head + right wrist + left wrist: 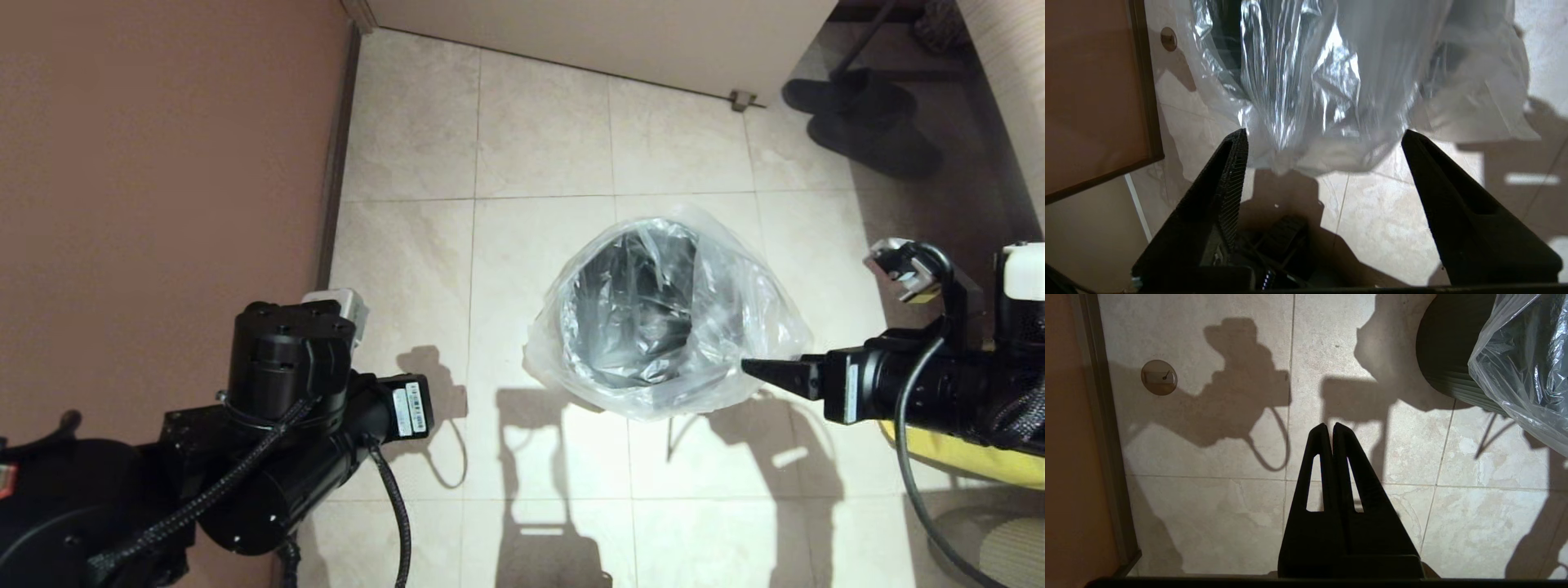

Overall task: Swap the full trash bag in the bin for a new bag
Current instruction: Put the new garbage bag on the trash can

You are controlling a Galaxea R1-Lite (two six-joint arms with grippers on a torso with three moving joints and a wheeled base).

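The bin [633, 322] stands on the tiled floor in the middle of the head view, its dark inside showing through the new bag [759, 318]. This transparent crinkly bag lines the bin and drapes loosely over its rim on all sides. My right gripper [747, 367] reaches in from the right at the bag's hanging edge. In the right wrist view this gripper [1325, 136] is open, with the bag's hem [1306, 155] just beyond its fingertips and not gripped. My left gripper [1329, 426] is shut and empty above the floor, left of the bin's ribbed side [1449, 355].
A yellow bag [963, 457] lies under my right arm at the lower right. Black slippers [865, 122] sit at the back right. A brown wall [163, 163] runs along the left. A round floor drain [1159, 377] lies near that wall.
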